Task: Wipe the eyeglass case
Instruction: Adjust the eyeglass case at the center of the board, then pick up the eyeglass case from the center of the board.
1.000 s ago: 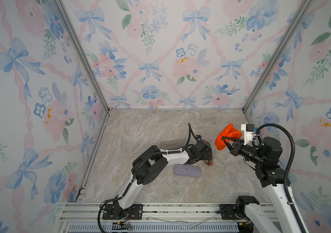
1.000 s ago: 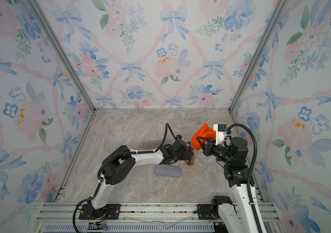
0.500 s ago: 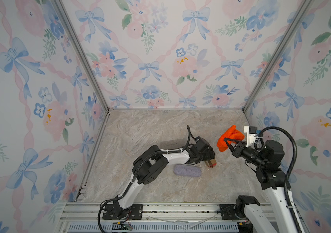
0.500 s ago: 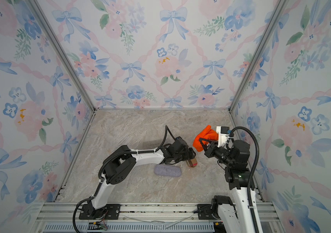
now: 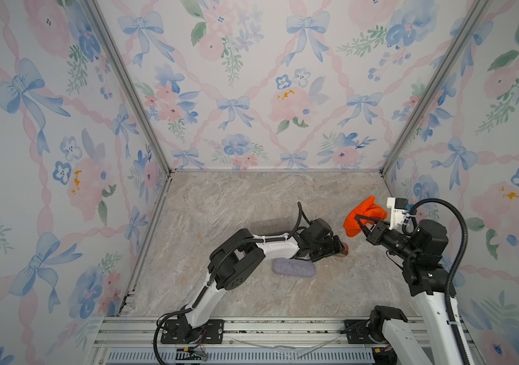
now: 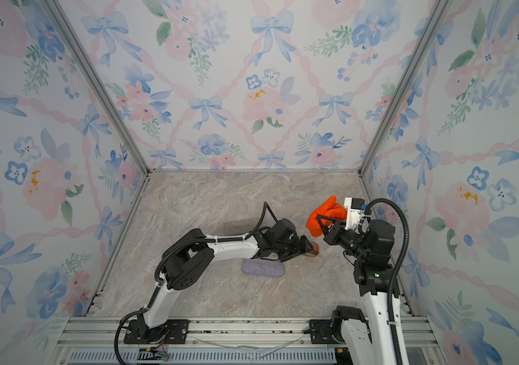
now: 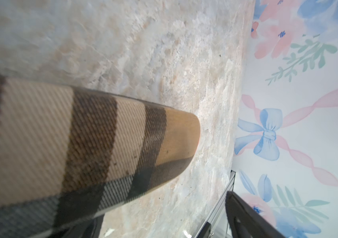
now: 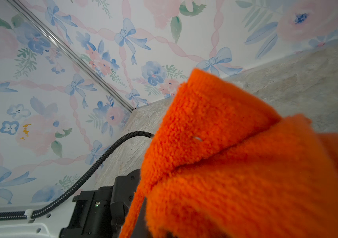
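**A:** Where is the case now?

**B:** The plaid eyeglass case [image 7: 94,144] lies on the marble table [image 5: 252,202], just past the right end of the grey pouch [image 5: 294,268]. Its tip pokes out of the left gripper [image 5: 335,248]. Those jaws don't clamp it, they only stand around it.

**A:** And the cloth?

**B:** The right gripper [image 5: 359,221] is closed tight on a bunched orange cloth [image 5: 364,213]. It is in the air, beyond the pouch and to its right, clear of the case.

**A:** What could go wrong?

**B:** If the case isn't pinned, a stroke may shove it across the table or into the pouch. With the cloth so lumped, bare fingertips might scrape the weave. The two grippers are also close enough to knock together.

**A:** Any label?

**B:** None that I can read. There is only a brown-and-tan check.
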`<state>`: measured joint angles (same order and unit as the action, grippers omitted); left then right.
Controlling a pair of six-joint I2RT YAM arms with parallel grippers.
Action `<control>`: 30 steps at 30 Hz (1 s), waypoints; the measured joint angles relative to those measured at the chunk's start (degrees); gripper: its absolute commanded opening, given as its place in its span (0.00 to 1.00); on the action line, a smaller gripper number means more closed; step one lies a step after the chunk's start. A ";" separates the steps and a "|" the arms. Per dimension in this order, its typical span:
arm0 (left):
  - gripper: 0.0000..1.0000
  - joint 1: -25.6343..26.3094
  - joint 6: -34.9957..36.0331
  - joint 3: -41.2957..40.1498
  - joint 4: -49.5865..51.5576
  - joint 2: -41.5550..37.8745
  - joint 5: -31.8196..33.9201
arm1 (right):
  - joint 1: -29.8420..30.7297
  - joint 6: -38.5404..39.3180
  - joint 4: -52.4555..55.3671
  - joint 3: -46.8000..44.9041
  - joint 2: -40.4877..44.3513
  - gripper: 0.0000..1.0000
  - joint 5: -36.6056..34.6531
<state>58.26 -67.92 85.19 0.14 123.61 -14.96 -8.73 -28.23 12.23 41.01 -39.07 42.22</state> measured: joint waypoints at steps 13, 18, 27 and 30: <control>0.98 -0.15 62.40 4.61 16.81 -14.40 1.64 | -3.98 -1.81 -0.37 0.00 -6.40 0.00 -0.83; 0.92 -2.01 87.52 7.34 19.37 -10.12 5.73 | -5.14 -1.88 0.07 0.24 -7.98 0.00 -1.25; 0.89 -7.48 105.88 12.96 22.29 0.68 2.03 | -10.56 -4.98 -1.38 0.44 -12.17 0.00 -1.05; 0.89 -7.41 108.30 14.47 22.36 2.99 0.02 | -10.84 -5.55 -2.19 0.44 -12.98 0.00 -0.83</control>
<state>50.85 40.38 99.66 22.50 126.61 -14.94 -19.57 -33.78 10.04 41.45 -52.05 41.39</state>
